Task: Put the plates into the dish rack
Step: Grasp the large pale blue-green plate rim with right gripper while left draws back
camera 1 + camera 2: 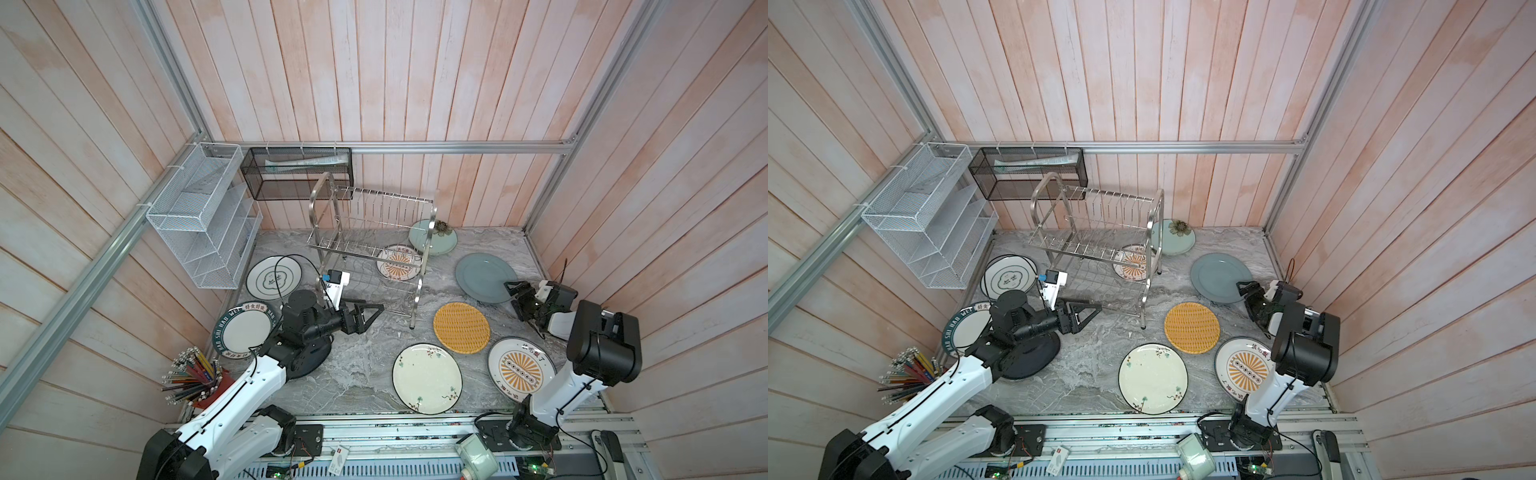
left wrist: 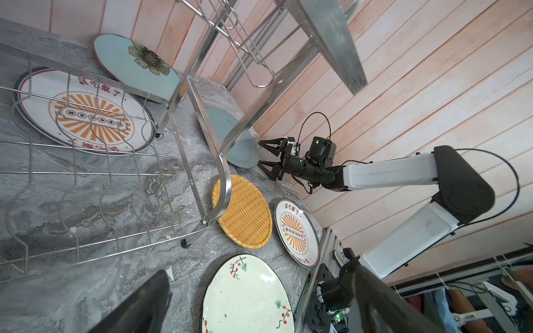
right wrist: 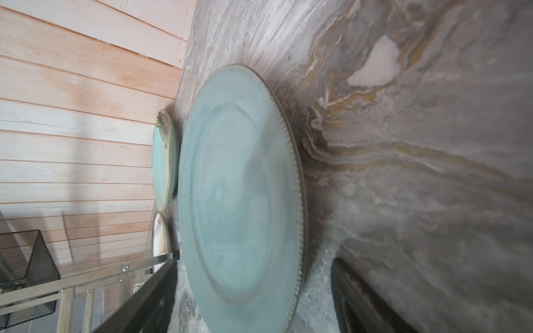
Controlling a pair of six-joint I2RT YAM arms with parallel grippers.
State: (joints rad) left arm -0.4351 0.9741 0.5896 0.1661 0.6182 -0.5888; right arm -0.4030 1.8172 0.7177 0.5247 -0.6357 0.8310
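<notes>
The grey-blue plate (image 1: 484, 276) (image 3: 242, 187) lies flat at the right of the marble top. My right gripper (image 1: 513, 301) (image 3: 249, 302) is open, with one jaw on either side of the plate's near rim and a gap on each side. The steel dish rack (image 1: 417, 299) stands at the back with no plate on its pegs. My left gripper (image 1: 370, 316) (image 2: 259, 302) hangs open and empty by the rack's front foot. Yellow woven (image 1: 461, 327), cream floral (image 1: 427, 378) and sunburst (image 1: 521, 370) plates lie in front.
More plates lie around: pale green (image 1: 436, 239) at the back wall, a sunburst one (image 1: 397, 264) under the rack, green-ringed (image 1: 272, 277), lettered (image 1: 241, 328), and black (image 1: 309, 357) under my left arm. A white mesh organiser (image 1: 203, 220), a black basket (image 1: 297, 174) and a pencil cup (image 1: 195, 374) are at the left.
</notes>
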